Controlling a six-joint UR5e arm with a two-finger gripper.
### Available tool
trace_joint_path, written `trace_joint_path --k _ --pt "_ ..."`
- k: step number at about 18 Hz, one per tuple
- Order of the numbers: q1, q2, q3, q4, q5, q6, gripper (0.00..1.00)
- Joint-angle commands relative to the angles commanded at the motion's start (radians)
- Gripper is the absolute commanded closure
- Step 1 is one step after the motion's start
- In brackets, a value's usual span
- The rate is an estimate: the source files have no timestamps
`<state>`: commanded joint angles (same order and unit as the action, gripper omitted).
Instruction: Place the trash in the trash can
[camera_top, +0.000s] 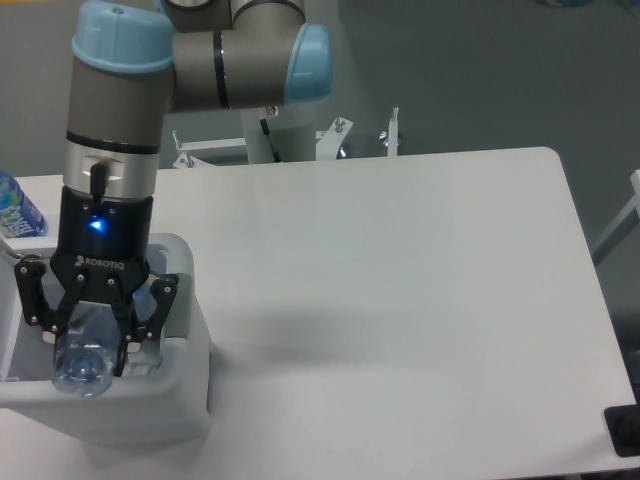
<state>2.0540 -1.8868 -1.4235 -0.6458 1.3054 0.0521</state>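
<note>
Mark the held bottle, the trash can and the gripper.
plastic water bottle (80, 362), fixed camera, on its clear crushed body.
trash can (190, 400), fixed camera, on its white right wall.
gripper (88, 345), fixed camera, midway between the fingertips clamping the bottle.

Bottle (83, 352) clear, bluish; bin (185, 395) white; gripper (92, 335) black, blue light; arm joints (118, 30) pale blue; table (400, 300) white.
</note>
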Motion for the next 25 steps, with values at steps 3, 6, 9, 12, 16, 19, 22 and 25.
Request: trace_joint_path --k 3,6,9,12,16,19,22,25 --pt "-0.005 0.002 -0.012 0.0 0.002 0.003 0.39" --pt "-0.008 0.008 -0.012 0.0 0.002 0.003 0.37" --pt "-0.008 0.009 -0.012 0.0 0.002 0.0 0.37" --pt "-0.008 0.009 0.008 0.0 0.002 0.005 0.0" --pt "-0.006 0.011 0.017 0.0 0.002 0.005 0.0" --pt "-0.005 0.011 0.018 0.0 0.002 0.006 0.0" --pt "0.009 0.017 0.046 0.0 0.006 0.003 0.0" --pt "0.064 0.026 0.08 -0.002 0.006 0.003 0.0"
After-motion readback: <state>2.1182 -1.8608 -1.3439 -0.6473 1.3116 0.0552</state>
